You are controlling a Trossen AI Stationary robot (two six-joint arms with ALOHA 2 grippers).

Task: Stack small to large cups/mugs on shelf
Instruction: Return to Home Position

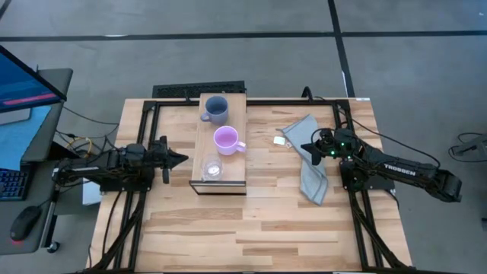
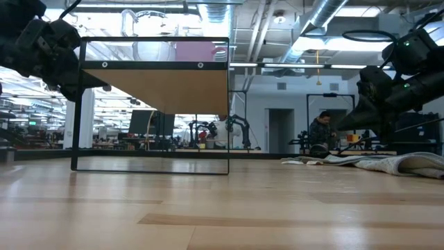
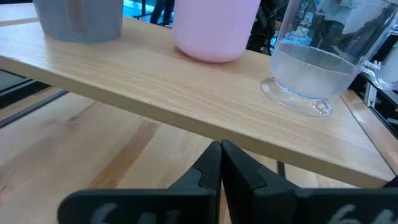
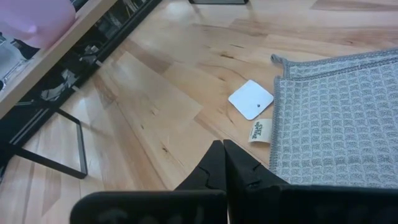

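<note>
Clenched fingers (image 3: 202, 177) on the left gripper (image 1: 179, 158), tips meeting with nothing between them; it hangs just off the left long edge of the shelf (image 1: 237, 160), pointing at that edge. The right gripper (image 1: 304, 147) is likewise pinched empty, fingers (image 4: 208, 174) together, over the bench (image 1: 266, 221) towards its right edge. It is above a grey towel (image 1: 313, 173) and near a white card (image 4: 250, 99), well apart from the shelf. On the shelf three vessels stand upright in a row along its length, apart from one another: clear cup (image 1: 212, 169) by the dark-edged near end, lilac mug (image 1: 226, 140) about the middle, blue mug (image 1: 216, 109) at the far end. So they run small to large, side by side and not nested; placing looks finished, with both arms already drawn back and still. If one needed shifting, the clear cup would likely be light, thin-walled, slick and easy to tip or crack, best pinched gently across its wall above the foot. The mugs look stiff and heavier, better taken over the rim wall opposite the handle, since a handle grip might let them swing
</note>
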